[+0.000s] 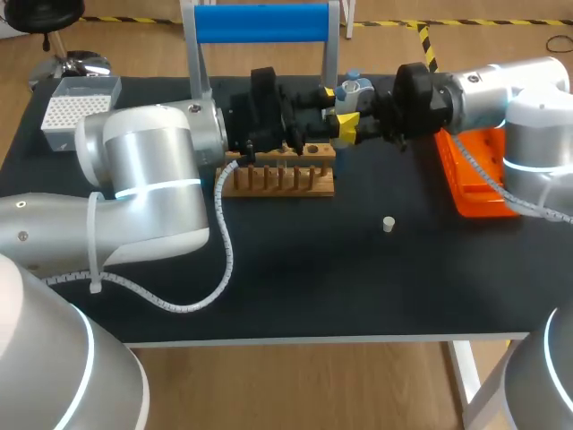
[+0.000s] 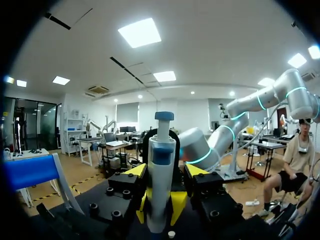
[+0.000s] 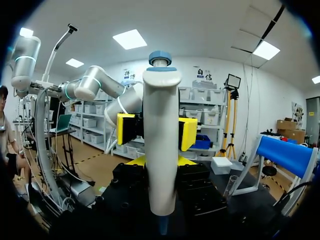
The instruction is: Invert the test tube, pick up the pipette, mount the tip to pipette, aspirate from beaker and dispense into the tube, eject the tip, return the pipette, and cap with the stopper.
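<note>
Evidently I'm at the pipette pick-up, passing it between arms. From above, my left gripper [image 1: 329,93] and right gripper [image 1: 349,127] meet at the pipette [image 1: 356,88]. At the left wrist, my yellow tips [image 2: 179,205] stand open on both sides of its barrel, still closing. At the right wrist, it stands upright in that gripper (closed on it). The next move needs one sure hold before the other lets go.

Locate the pipette [image 1: 352,88] above the rear middle of the counter [image 1: 295,287], held by the right tool, with the left tool [image 2: 161,200] still open around it, over the peg rack's [image 1: 279,177] right end. Find the stand [image 1: 260,22] behind the rack, tip box [image 1: 79,107] rear left, tray [image 1: 474,175] right, stopper [image 1: 389,224] farther forward between rack and tray.
</note>
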`<state>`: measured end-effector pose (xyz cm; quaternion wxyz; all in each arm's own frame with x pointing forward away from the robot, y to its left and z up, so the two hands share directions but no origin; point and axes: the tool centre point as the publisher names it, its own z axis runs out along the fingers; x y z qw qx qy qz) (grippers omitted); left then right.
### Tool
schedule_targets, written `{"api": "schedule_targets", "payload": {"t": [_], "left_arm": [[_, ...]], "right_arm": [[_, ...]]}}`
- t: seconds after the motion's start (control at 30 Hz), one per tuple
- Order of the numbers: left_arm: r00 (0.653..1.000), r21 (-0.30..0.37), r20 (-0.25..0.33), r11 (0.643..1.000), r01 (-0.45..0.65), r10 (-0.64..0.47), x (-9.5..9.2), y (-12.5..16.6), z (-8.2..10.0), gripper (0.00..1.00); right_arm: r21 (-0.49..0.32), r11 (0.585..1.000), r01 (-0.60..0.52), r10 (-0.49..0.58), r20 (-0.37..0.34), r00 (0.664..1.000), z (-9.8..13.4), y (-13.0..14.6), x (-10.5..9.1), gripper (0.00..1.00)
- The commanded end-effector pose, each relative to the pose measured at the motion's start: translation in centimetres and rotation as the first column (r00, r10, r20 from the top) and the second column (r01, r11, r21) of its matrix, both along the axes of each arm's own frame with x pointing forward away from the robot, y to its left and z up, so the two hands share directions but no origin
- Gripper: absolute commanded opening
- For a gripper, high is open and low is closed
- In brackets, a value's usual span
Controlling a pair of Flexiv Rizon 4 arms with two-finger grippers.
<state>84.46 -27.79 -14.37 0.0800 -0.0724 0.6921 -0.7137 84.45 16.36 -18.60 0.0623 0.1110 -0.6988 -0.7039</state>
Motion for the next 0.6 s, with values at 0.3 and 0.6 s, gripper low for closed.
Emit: {"api": "schedule_targets", "payload": {"t": [0.3,0.6], "left_arm": [[1.000,0.000,-0.002,1.000,0.003,-0.003,0.03,-0.08,0.04,0.00],[1.000,0.000,-0.002,1.000,0.003,-0.003,0.03,-0.08,0.04,0.00]], "right_arm": [[-0.003,1.000,0.000,0.000,0.000,1.000,0.04,-0.02,-0.05,0.00],[-0.009,1.000,-0.006,0.006,0.006,1.000,0.10,-0.68,-0.34,1.00]]}}
